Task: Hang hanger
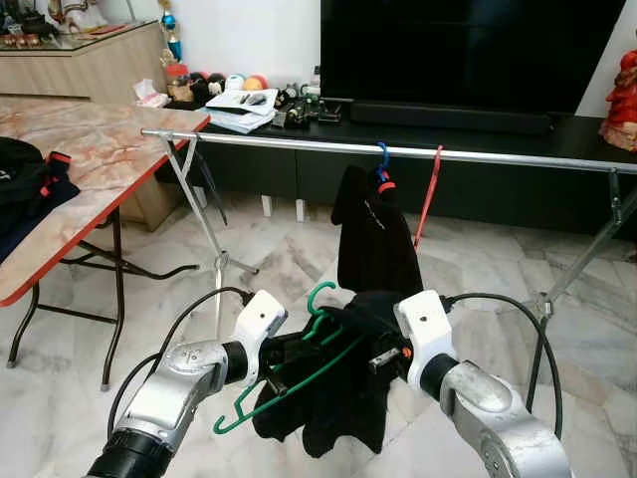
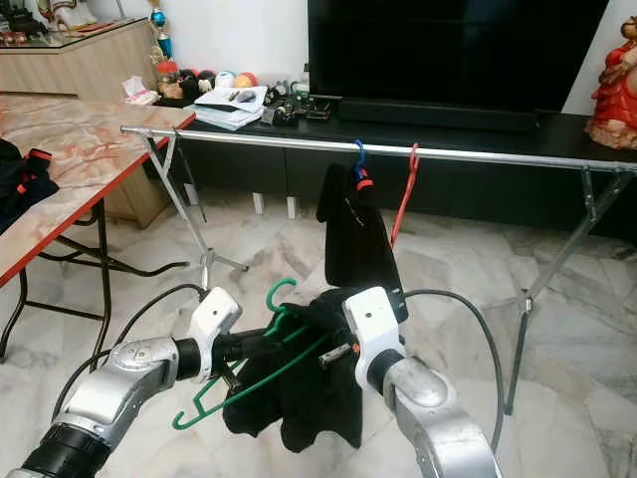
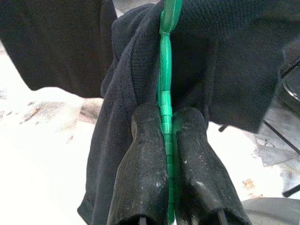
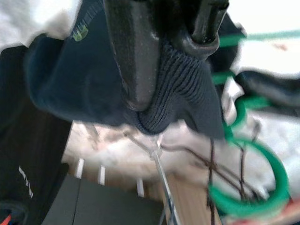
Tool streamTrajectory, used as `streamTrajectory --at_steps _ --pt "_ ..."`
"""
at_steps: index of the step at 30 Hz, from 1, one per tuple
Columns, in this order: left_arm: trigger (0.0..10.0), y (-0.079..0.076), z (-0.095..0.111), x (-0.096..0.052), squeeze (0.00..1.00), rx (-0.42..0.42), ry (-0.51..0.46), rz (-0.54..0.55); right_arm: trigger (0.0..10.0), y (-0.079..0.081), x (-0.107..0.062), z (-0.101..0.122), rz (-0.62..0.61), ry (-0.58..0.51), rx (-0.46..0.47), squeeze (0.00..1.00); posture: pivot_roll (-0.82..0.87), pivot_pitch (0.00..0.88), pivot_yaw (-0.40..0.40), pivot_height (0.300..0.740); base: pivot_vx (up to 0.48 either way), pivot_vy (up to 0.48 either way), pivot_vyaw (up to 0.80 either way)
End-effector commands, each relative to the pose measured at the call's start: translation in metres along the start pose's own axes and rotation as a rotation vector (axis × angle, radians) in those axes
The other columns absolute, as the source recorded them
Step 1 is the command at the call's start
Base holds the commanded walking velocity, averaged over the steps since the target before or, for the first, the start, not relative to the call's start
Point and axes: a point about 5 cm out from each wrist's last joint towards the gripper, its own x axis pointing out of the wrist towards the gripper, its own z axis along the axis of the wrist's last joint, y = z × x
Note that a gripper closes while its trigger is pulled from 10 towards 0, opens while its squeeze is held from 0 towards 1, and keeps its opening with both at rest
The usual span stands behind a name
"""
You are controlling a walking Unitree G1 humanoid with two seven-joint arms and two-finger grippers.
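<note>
A green plastic hanger (image 1: 299, 368) carries a dark knitted garment (image 1: 343, 398) low in front of me. My left gripper (image 3: 166, 126) is shut on the hanger's green bar, fingers (image 3: 145, 159) pinching it from both sides. My right gripper (image 4: 161, 65) is shut on a fold of the dark garment near the hanger's hook (image 4: 253, 187). Ahead stands a long metal clothes rail (image 1: 418, 151). A black garment on a blue hanger (image 1: 382, 169) and a bare red hanger (image 1: 430, 194) hang from the rail.
A marble-topped folding table (image 1: 90, 159) with a red edge stands on my left, dark clothes (image 1: 25, 189) lying on it. Behind the rail, a low dark TV cabinet (image 1: 478, 129) holds a large television (image 1: 468, 50) and clutter. The rail's right leg (image 1: 587, 249) slants down.
</note>
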Motion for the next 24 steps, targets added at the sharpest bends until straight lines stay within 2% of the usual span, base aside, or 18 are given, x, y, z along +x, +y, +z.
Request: streamTrajectory --at_steps 1,2,3,6,8,9,14,16,17,19,22,24 --pt "10.0 0.005 0.012 -0.005 0.00 0.016 -0.052 0.012 10.0 0.013 -0.003 0.023 0.119 -0.125 0.042 0.00 0.07 0.035 0.045 0.740 0.000 0.000 0.00" --pt "10.0 0.005 0.012 -0.005 0.00 0.016 -0.052 0.012 10.0 0.013 -0.003 0.023 0.119 -0.125 0.042 0.00 0.07 0.035 0.045 0.740 0.000 0.000 0.00" --pt "10.0 0.005 0.012 -0.005 0.00 0.014 -0.051 0.008 10.0 0.025 -0.009 0.031 0.228 -0.167 0.044 0.00 0.07 0.035 0.045 0.740 0.000 0.000 0.00" --pt "10.0 0.003 0.011 -0.005 0.00 0.008 -0.051 -0.006 10.0 0.041 -0.019 0.033 0.376 -0.182 -0.010 0.00 0.07 0.035 0.045 0.740 0.000 0.000 0.00" --pt "10.0 0.003 0.011 -0.005 0.00 0.007 -0.052 -0.009 10.0 0.044 -0.021 0.033 0.400 -0.183 -0.021 0.00 0.07 0.035 0.045 0.740 0.000 0.000 0.00" --pt "10.0 0.001 0.012 -0.004 0.00 0.006 -0.053 -0.023 10.0 0.050 -0.025 0.032 0.455 -0.187 -0.040 0.00 0.07 0.033 0.046 0.740 0.000 0.000 0.00" --pt "10.0 0.001 0.012 -0.003 0.00 0.005 -0.057 -0.027 10.0 0.053 -0.029 0.029 0.493 -0.184 -0.086 0.00 0.07 0.032 0.048 0.740 0.000 0.000 0.00" --pt "10.0 0.001 0.013 -0.003 0.00 0.005 -0.060 -0.023 10.0 0.047 -0.026 0.024 0.449 -0.158 -0.099 0.00 0.07 0.031 0.049 0.740 0.000 0.000 0.00" --pt "10.0 0.002 0.014 -0.003 0.00 0.006 -0.068 -0.016 10.0 0.035 -0.019 0.013 0.351 -0.079 -0.129 0.00 0.07 0.030 0.049 0.740 0.000 0.000 0.00" --pt "10.0 0.003 0.016 -0.003 0.00 -0.006 -0.086 -0.004 10.0 0.015 -0.013 0.000 0.213 -0.002 -0.174 0.00 0.07 0.030 0.049 0.740 0.000 0.000 0.00" --pt "10.0 0.003 0.017 -0.003 0.00 -0.009 -0.091 -0.004 10.0 0.010 -0.012 0.002 0.178 -0.017 -0.152 0.00 0.07 0.028 0.050 0.740 0.000 0.000 0.00" --pt "10.0 0.004 0.019 -0.002 0.00 -0.017 -0.106 0.002 10.0 -0.006 -0.009 0.010 0.061 -0.060 -0.127 0.00 0.07 0.028 0.049 0.740 0.000 0.000 0.00"
